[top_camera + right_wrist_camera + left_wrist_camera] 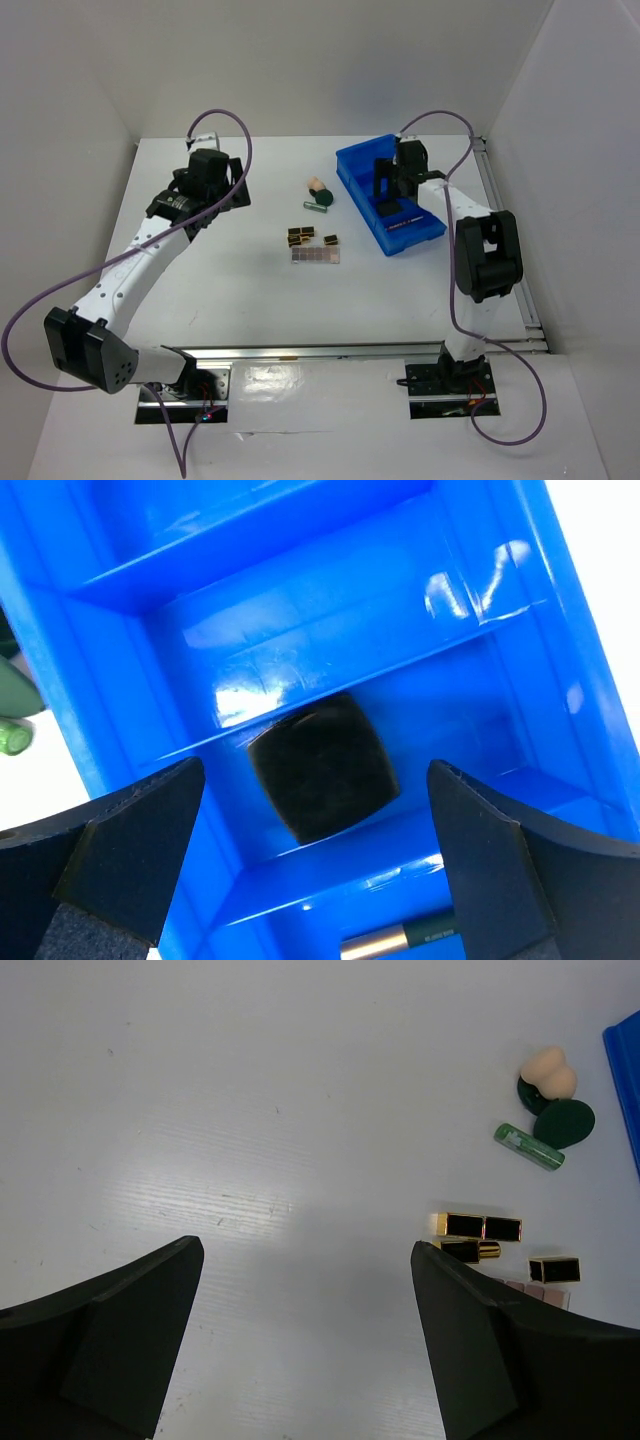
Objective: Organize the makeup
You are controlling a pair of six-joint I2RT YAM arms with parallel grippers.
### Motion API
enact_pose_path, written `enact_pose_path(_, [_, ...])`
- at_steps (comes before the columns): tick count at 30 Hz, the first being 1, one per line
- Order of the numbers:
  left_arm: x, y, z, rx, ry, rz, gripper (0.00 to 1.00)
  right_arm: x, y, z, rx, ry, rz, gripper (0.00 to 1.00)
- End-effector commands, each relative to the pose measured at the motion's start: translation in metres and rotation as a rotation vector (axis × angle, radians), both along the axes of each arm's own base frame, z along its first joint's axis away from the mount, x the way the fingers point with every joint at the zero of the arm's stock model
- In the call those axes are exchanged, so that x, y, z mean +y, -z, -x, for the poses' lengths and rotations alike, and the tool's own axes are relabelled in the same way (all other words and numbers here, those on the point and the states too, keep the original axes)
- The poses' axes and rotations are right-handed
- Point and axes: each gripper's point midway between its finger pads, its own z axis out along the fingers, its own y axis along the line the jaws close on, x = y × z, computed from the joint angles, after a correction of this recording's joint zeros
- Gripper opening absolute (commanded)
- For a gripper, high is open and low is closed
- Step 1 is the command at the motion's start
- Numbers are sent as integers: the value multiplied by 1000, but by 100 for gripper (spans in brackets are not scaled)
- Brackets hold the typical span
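The right claw [312,855] is held apart over the blue bin [560,630], where the black compact [322,765] lies in a middle compartment, its placing judged done. The left claw [305,1320], also apart, is poised over the table [200,1090]; the lipstick tubes [480,1227] to its right are judged the next pick.

Inside blue bin [349,168]: right gripper [387,188] hangs spread over the middle compartment; divider walls hem it on two sides.
Compartment floor: black square compact [322,765] fills the middle, touching one divider; slim pencil [398,941] lies beyond the other.
Just left of bin: beige sponge [316,185], green round piece [325,199] and green tube [316,209] crowd together.
Further left of bin: lipstick tubes [300,236] and palette [315,255] bunch close.
Far left of bin: left gripper [305,1250], jaws wide, over bare table [250,1110]; broad passage.
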Motion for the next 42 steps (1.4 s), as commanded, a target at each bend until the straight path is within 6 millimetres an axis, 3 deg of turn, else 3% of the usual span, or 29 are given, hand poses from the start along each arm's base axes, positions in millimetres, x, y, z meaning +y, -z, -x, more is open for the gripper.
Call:
enact_pose_path(1, [-1, -7, -7, -22, 12, 2, 100, 18, -72, -11, -178, -11, 7, 100])
enact_pose_path(4, [-1, -7, -7, -22, 12, 2, 100, 44, -98, -3, -226, -72, 10, 88])
enact_pose_path(5, [-1, -7, -7, -22, 12, 2, 100, 69, -100, 3, -238, -128, 24, 82])
enact_pose_path(7, [-1, -7, -7, -22, 12, 2, 100, 95, -109, 12, -288, -186, 42, 71])
enact_pose_path(10, [4, -16, -4, -51, -23, 12, 100, 150, -108, 34, -310, -273, 7, 54])
enact_pose_path(11, [6, -16, -4, -53, -32, 6, 100, 153, -104, 38, -285, -285, -13, 54])
enact_pose_path(12, [8, -15, -2, -56, -46, 8, 100, 166, -96, 44, -248, -322, -38, 48])
enact_pose_path(15, [14, -21, 3, -77, -68, 0, 100, 210, -71, 74, -149, -506, -66, 46])
enact_pose_path(18, [17, -30, 4, -111, -71, 0, 100, 225, -46, 89, -133, -617, 9, 59])
enact_pose_path(19, [15, -27, 4, -108, -57, -3, 100, 230, -46, 94, -145, -675, 40, 65])
enact_pose_path(20, [16, -30, 5, -116, -57, 0, 100, 236, -32, 104, -106, -750, 35, 73])
enact_pose_path(24, [17, -29, 6, -112, -72, 2, 100, 248, -8, 124, -51, -898, 81, 85])
enact_pose_path(30, [17, -29, 6, -112, -72, 2, 100, 253, 9, 142, -43, -1010, 131, 86])
enact_pose_path(33, [25, -31, 6, -126, -123, -3, 100, 256, 25, 146, -15, -1025, 176, 100])
enact_pose_path(36, [33, -31, 11, -140, -172, -9, 100, 258, 37, 149, 11, -1050, 199, 100])
enact_pose_path(42, [32, -37, 9, -103, -161, 12, 100, 258, 52, 158, 49, -1093, 192, 100])
